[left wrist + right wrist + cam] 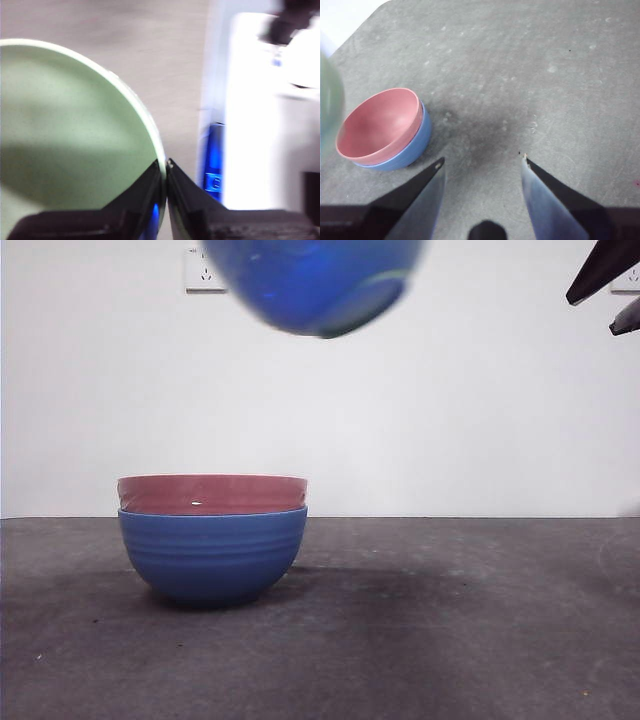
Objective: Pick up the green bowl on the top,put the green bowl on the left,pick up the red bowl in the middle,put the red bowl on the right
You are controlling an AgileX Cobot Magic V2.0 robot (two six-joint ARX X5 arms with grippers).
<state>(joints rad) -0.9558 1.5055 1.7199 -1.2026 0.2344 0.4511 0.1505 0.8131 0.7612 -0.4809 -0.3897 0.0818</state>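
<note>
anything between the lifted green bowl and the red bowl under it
Nothing. In the front view the green bowl, shut in the left gripper, hangs above the red bowl with only bare wall showing between.

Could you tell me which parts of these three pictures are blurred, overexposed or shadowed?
Front view: the lifted green bowl is motion-blurred with blue glare; a soft shadow spreads on the table beside the red bowl nested in the blue bowl. Left wrist view: the background is blown out white and smeared; the left gripper pinches the rim. Right wrist view: sharp, with a dark shadow patch ahead of the open right gripper.
</note>
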